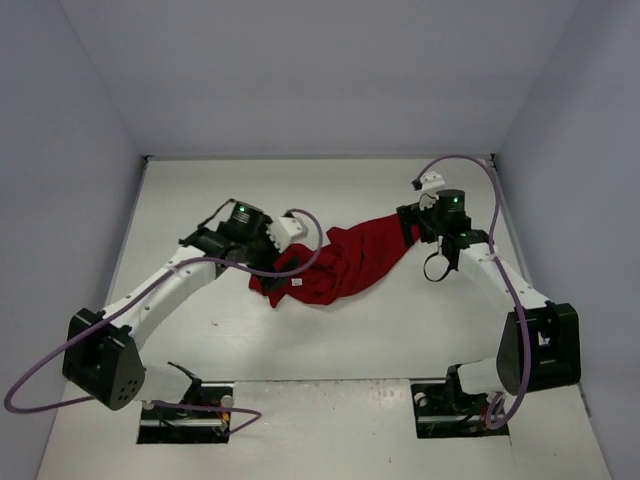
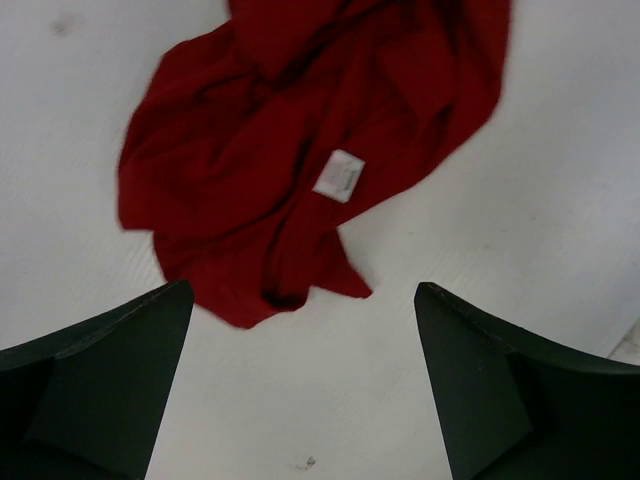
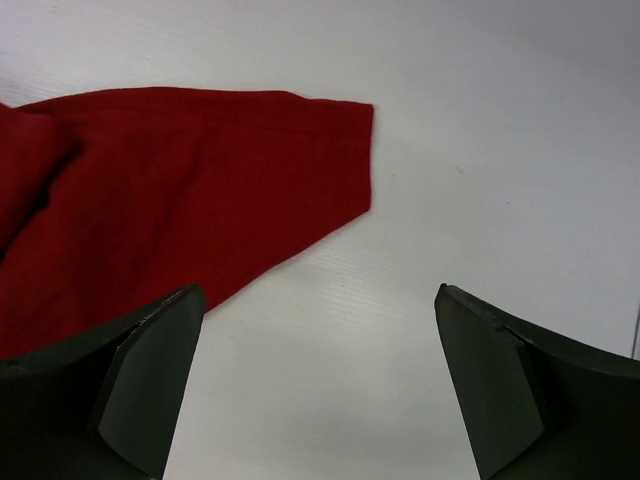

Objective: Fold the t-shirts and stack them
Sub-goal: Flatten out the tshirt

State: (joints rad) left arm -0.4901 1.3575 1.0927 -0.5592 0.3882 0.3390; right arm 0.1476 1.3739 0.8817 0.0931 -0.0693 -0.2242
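**One crumpled dark red t-shirt [image 1: 335, 268] lies mid-counter, strung between two sets of spread, empty fingers.**

From above, the shirt's long axis runs from lower left to upper right across the white counter [image 1: 330, 340], so each arm has its own end to work. The left fingers [image 1: 292, 262] hang over the bunched lower-left end. In their own view the cloth lies straight ahead toward the top of the frame, with the white neck tag [image 2: 339, 175] showing among the folds. The right fingers [image 1: 409, 228] sit at the upper-right end, where a flat strip of cloth with a straight edge reaches in from the left of their view. I can't tell whether that strip is a sleeve or the hem. From above, both wrists cover the shirt's tips, so contact with the cloth is unclear. No second shirt or stack is visible.
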